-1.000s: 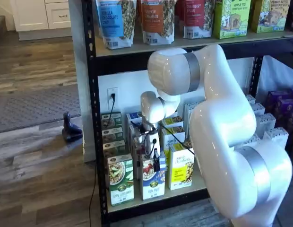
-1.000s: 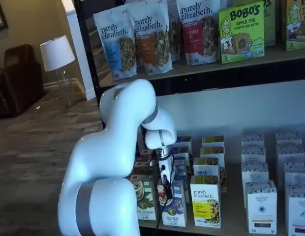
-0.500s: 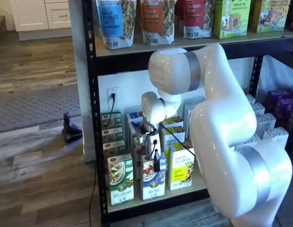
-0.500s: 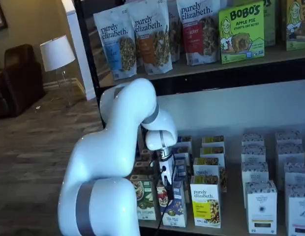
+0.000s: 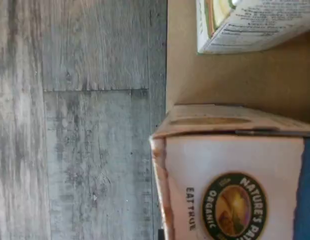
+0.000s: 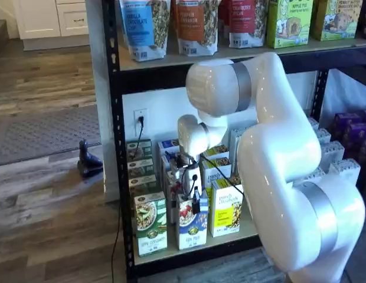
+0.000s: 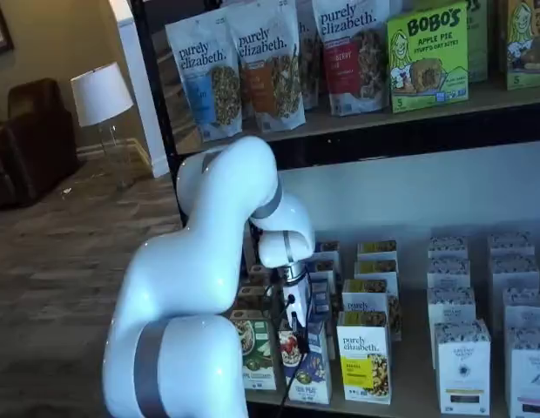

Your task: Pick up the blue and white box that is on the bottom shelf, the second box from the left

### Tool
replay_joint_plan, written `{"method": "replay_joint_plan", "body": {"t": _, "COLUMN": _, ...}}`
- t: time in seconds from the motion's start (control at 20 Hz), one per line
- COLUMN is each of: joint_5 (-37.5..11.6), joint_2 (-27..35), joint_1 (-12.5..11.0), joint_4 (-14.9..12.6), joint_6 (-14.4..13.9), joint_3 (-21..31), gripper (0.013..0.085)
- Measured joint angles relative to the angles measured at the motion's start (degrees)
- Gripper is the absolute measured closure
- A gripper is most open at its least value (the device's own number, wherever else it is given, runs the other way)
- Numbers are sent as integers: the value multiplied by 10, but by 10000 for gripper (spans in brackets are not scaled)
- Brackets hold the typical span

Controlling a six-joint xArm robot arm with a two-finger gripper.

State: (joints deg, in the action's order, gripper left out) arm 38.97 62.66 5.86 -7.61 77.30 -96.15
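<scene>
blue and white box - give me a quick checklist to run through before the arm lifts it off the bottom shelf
1. Gripper at the top of the blue and white box: ok in both shelf views.
2. Fingers closed on the box: ok.
3. Right carton, between the green-and-white carton and the yellow-and-white carton: ok.
4. Box upright: ok.
5. Clearance from the neighbours: cannot tell.
6. Box base on the bottom shelf: ok.
</scene>
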Motion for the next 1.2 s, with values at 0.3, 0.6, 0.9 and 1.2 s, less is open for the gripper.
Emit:
{"method": "replay_joint_plan", "body": {"t": 0.3, "joint_5": -16, "joint_2": -18, "joint_1": -1, "joint_4": 0, "joint_6": 1, "joint_3": 27, "gripper": 490}}
{"method": "replay_joint_plan", "body": {"t": 0.6, "joint_5": -22, "joint_2": -60, "joint_1": 5, "joint_4": 0, "joint_6": -6, "joint_3": 82, "gripper": 490}}
{"method": "replay_joint_plan", "body": {"t": 0.9, "joint_5": -36, "joint_2": -122, "joint_1": 15, "joint_4": -4, "joint_6": -21, "joint_3": 164, "gripper": 490}}
{"method": "replay_joint_plan", "body": {"t": 1.2, "joint_5": -52, "joint_2": -186, "joint_1": 24, "joint_4": -6, "joint_6": -33, "joint_3": 243, "gripper": 490}}
